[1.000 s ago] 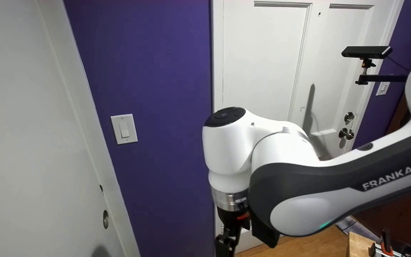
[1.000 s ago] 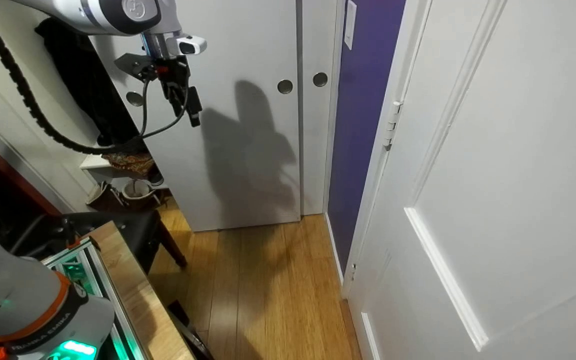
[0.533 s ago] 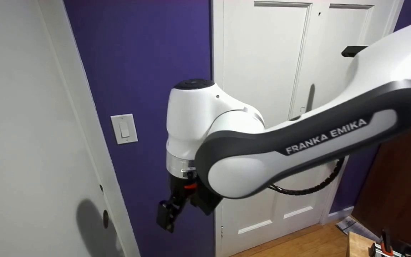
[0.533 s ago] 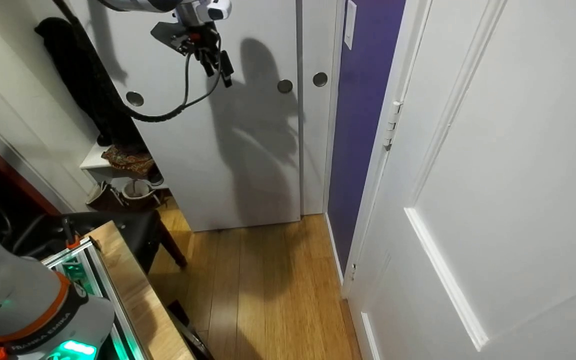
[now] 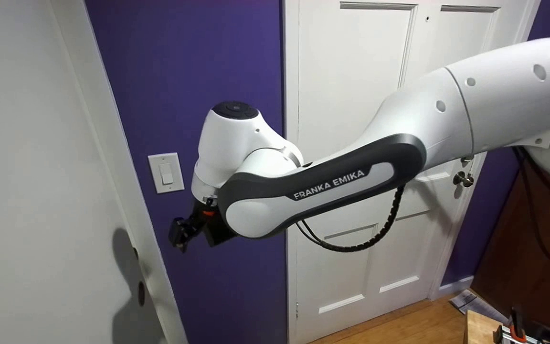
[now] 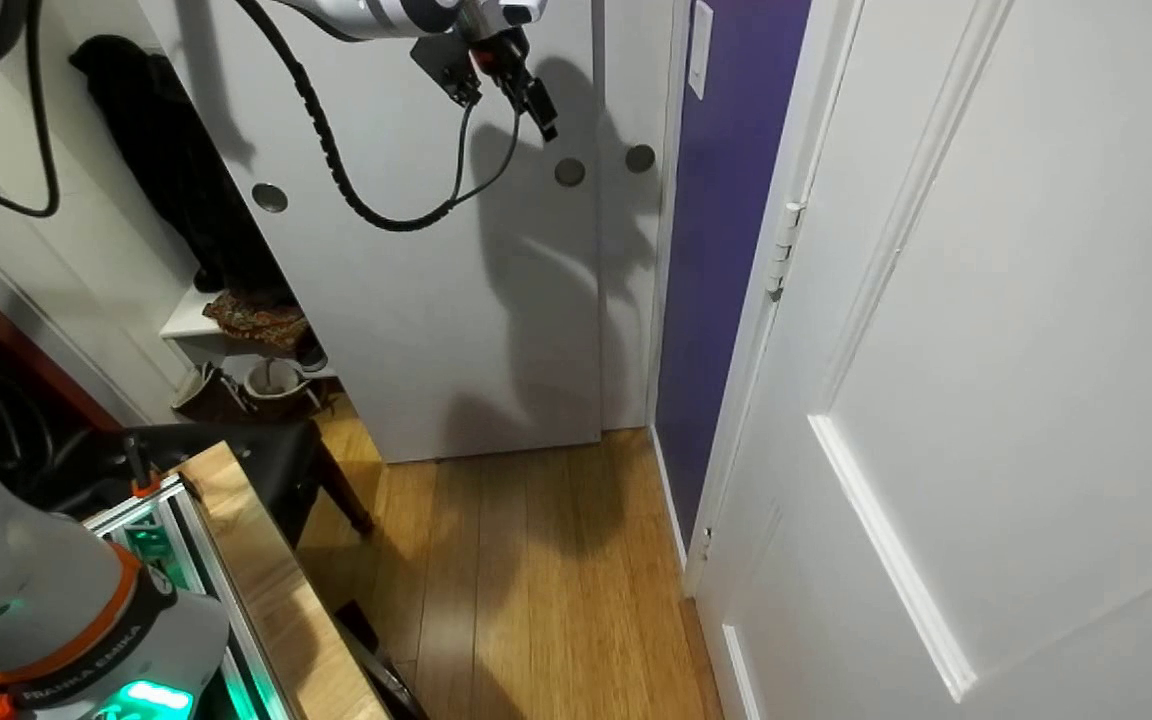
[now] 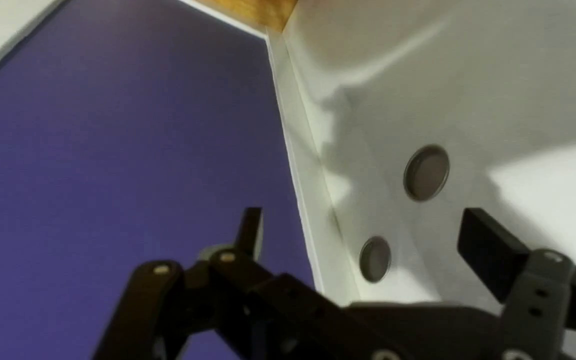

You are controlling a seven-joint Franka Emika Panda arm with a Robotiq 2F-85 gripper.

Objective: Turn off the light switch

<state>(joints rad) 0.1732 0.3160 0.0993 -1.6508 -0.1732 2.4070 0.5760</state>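
The light switch (image 5: 166, 173) is a white plate with a rectangular rocker on the purple wall; it also shows edge-on in an exterior view (image 6: 701, 48). Which half of the rocker is pressed in cannot be told. My black gripper (image 5: 180, 239) is tilted downward and appears lower than the switch in that view, apart from it. It also shows in an exterior view (image 6: 544, 120), left of the switch with a gap. In the wrist view my gripper (image 7: 363, 225) is open, with nothing between its fingers. The switch is out of the wrist view.
White sliding doors with round recessed pulls (image 7: 426, 173) stand close beside the purple wall (image 7: 118, 165). A white panel door (image 5: 342, 95) with a knob is on the other side. A wooden table (image 6: 266, 590) carries the robot base. A black seat (image 6: 276, 470) stands behind it.
The arm has swung toward the purple wall and the sliding doors, and the gripper has risen. The gripper now tilts more and is nearer the switch.
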